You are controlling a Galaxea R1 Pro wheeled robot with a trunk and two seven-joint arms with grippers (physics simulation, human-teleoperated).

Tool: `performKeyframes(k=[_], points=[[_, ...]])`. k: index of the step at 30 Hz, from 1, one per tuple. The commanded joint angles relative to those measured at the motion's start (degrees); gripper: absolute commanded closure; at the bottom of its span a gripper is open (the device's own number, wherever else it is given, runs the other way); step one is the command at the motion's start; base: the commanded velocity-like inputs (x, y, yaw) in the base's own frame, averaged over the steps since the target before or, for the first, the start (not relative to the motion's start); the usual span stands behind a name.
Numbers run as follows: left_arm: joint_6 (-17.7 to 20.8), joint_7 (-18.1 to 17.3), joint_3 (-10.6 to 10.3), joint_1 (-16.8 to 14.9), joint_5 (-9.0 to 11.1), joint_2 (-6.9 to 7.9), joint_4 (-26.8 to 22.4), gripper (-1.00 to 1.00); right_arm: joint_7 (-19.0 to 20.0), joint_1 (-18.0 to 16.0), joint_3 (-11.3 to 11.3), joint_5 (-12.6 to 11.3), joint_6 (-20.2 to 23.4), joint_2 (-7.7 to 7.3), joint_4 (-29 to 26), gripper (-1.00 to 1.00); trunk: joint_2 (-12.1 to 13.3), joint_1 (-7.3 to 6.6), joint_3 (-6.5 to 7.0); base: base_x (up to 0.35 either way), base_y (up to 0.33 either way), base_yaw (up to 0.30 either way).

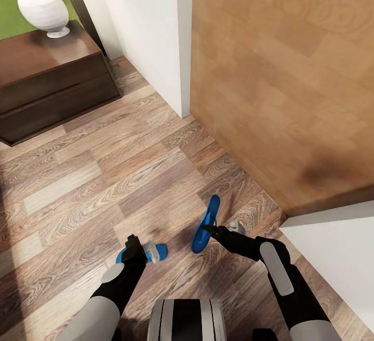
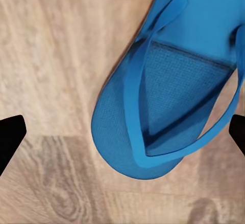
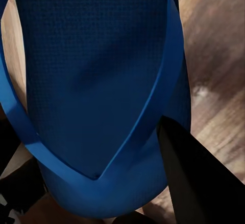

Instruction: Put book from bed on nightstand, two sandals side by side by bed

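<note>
Head view takes in the bedroom's wood-plank floor (image 1: 104,175), running from the lower frame up toward 11 o'clock, where a dark-brown nightstand (image 1: 47,79) stands with a white lamp base (image 1: 42,9) on its glossy top. A white wall (image 1: 150,24) comes down at 12 o'clock, and a large pale wooden panel (image 1: 280,76) fills the side from 1 to 3 o'clock.

Both sandals are low in the frame. One sandal (image 1: 206,225) hangs tilted at about 5 o'clock, pinched by the right gripper (image 1: 212,228); the right wrist view shows a dark finger (image 3: 191,178) closed against its strap (image 3: 153,106). The other sandal (image 1: 156,251) lies flat on the floor at about 6 o'clock, under the left gripper (image 1: 136,247), whose fingertips (image 2: 10,137) are spread wide on either side of the toe (image 2: 130,147) without touching it.

These sandals look light, thin and somewhat flexible, so little force should be needed. The raised strap (image 2: 133,106) seems the easiest place to grip; the flat sole edge would likely bend or slip.
</note>
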Motion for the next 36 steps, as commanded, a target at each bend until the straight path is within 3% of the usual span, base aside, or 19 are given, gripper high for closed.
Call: performKeyframes(k=[1,7,18,23,31,36], points=[[0.1,-0.55,-0.06,-0.01,-0.6,0.0,-0.08,-1.0,0.25,-0.02,-0.07,0.32,0.21,0.02,-0.01,1.0,-0.01,-0.01,-0.03,0.0,0.0,0.0],[0.1,-0.57,-0.06,-0.01,-0.6,0.0,-0.05,-1.0,0.25,-0.06,-0.07,0.32,0.21,0.02,0.0,1.0,-0.09,0.15,-1.36,0.0,0.0,0.0],[0.08,-0.57,-0.06,-0.01,-0.54,-0.03,-0.05,-1.0,0.25,-0.02,-0.07,0.32,0.23,0.02,0.0,1.0,-0.09,0.15,-1.36,0.0,0.0,0.0],[0.03,-0.57,-0.06,-0.01,-0.52,-0.08,-0.05,-1.0,0.25,-0.03,-0.07,0.32,0.23,-0.03,-0.01,1.0,-0.16,0.27,-2.47,0.0,0.0,0.0],[0.01,-0.57,-0.06,-0.01,-0.51,-0.07,-0.05,-1.0,0.25,-0.02,-0.07,0.32,0.23,-0.06,0.0,1.0,-0.16,0.27,-2.47,0.0,0.0,0.0],[0.01,-0.57,-0.06,-0.01,-0.45,-0.09,-0.05,-1.0,0.25,-0.02,-0.07,0.32,0.23,-0.06,0.0,1.0,-0.23,0.4,-3.58,0.0,0.0,0.0]])
